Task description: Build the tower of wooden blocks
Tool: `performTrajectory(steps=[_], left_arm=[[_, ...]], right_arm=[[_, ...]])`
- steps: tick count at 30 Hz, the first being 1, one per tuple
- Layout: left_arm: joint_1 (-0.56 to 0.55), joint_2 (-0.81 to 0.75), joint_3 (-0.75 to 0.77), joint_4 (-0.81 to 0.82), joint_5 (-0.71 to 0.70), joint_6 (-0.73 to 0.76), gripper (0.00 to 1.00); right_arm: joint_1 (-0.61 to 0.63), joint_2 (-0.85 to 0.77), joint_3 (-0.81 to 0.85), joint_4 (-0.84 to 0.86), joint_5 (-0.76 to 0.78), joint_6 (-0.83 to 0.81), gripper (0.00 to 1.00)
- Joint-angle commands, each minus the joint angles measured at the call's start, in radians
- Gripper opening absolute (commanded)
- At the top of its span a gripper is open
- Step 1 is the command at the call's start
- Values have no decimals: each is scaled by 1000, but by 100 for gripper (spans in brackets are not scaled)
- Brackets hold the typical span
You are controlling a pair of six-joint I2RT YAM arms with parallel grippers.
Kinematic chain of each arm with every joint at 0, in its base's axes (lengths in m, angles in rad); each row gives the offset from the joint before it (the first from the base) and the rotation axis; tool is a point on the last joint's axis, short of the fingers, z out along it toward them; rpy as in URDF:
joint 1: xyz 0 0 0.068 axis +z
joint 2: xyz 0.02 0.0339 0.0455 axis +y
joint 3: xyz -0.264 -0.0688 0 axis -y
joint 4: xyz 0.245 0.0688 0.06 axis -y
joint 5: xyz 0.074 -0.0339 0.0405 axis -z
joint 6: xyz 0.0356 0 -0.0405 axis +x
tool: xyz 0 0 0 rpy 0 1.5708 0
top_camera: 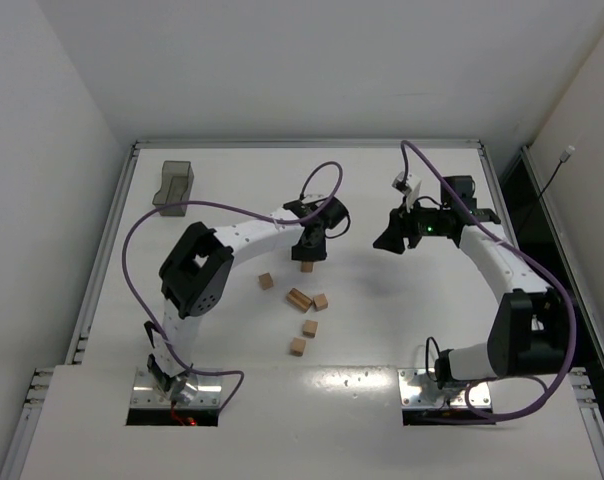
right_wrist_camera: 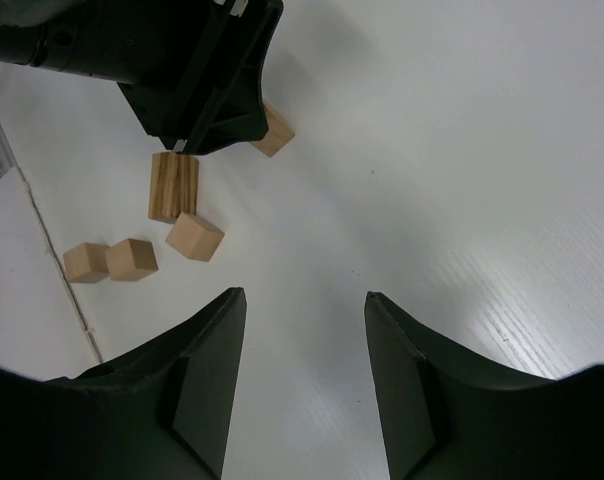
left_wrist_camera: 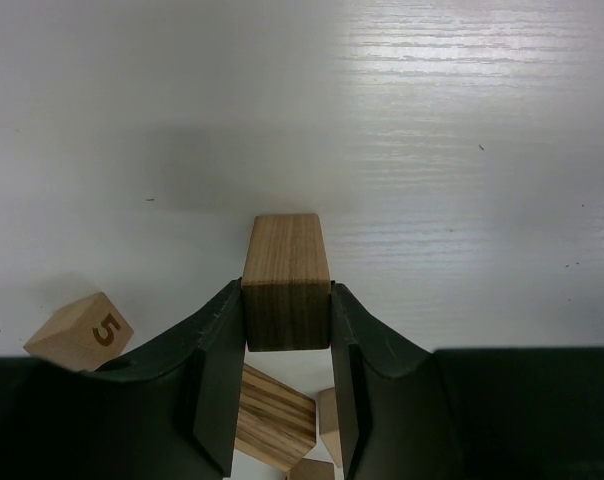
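Note:
My left gripper [top_camera: 307,252] is shut on a tan wood block [left_wrist_camera: 286,290], with a jaw against each of its sides, low over the table's middle. The block also shows in the top view [top_camera: 306,266] and in the right wrist view [right_wrist_camera: 273,131]. I cannot tell if it touches the table. Several loose wood blocks lie singly nearer the arms: a "5" block [left_wrist_camera: 80,330] [top_camera: 266,281], a striped one [top_camera: 299,298] [right_wrist_camera: 173,186], and others [top_camera: 320,301] [top_camera: 309,327] [top_camera: 298,346]. No blocks stand stacked. My right gripper [top_camera: 387,241] [right_wrist_camera: 304,297] is open and empty, to the right of the left gripper.
A grey translucent tray [top_camera: 172,185] stands at the far left of the white table [top_camera: 232,180]. The table has a raised rim with walls behind and to the sides. Purple cables loop over both arms.

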Motion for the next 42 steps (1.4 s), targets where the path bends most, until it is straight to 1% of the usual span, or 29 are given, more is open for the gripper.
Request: performTrajectory(steps=[1,5,8,11,12,15,16,18,19,22,23,26,29,30,32,33,34,35,36,37,38,39,40,41,42], left_arm=[[15,9,34,3,8,-11,0],[15,9,34,3,18,-11,0],[24,9,25,12,40,-11,4],[24,9,14,21,50,-2,11],[24,9,14,21,51,-2,17],[24,9,14,31,75,18,26],[24,9,14,41,75,18,36],[34,0,5,52,84,30,48],[34,-10,5,52,84,43,55],[34,-21,-15,73,84,52,65],[34,-32,-15,74,75,61,67],[34,-67,-15,83,75,95,67],[34,-151,-27,106,75,167,67],[34,-217,-49,121,75,237,67],[23,-299,-89,150,115,334,67],[23,-343,-142,173,141,425,67],[23,-439,-174,188,171,485,67],[23,-490,-208,204,263,550,67],[23,-539,-240,222,306,607,67],[23,-585,-301,222,352,727,68],[23,-622,-317,222,429,797,68],[23,-667,-327,190,440,858,68],[23,-679,-327,123,461,921,71],[14,-679,-340,73,503,1090,78],[14,-688,-357,-12,536,1166,83]], right_arm=[[-7,3,13,22,-23,-9,48],[-7,12,13,13,-23,-9,48],[-7,12,13,13,-23,-18,48],[-7,12,13,13,-23,-18,48],[-7,12,13,13,-23,-18,48],[-7,12,13,13,-32,-18,48],[-7,12,13,13,-32,-18,48],[-7,12,13,13,-32,-27,48],[-7,3,13,13,-32,-27,48],[-7,3,4,13,-47,-36,48],[-7,-8,4,13,-47,-36,48],[-7,-20,-6,13,-47,-45,48],[3,-38,-24,4,-47,-73,48],[3,-38,-24,-5,-47,-105,48],[12,-64,-38,-14,-47,-130,48],[12,-74,-50,-24,-47,-156,48],[12,-84,-50,-24,-47,-171,48],[12,-104,-62,-53,-47,-188,48],[12,-113,-62,-68,-47,-229,48],[12,-123,-71,-82,-47,-246,48],[12,-132,-71,-96,-47,-263,48],[3,-141,-71,-126,-47,-282,48],[3,-155,-71,-142,-47,-314,48],[3,-155,-71,-159,-47,-329,48],[3,-166,-71,-185,-47,-341,48]])
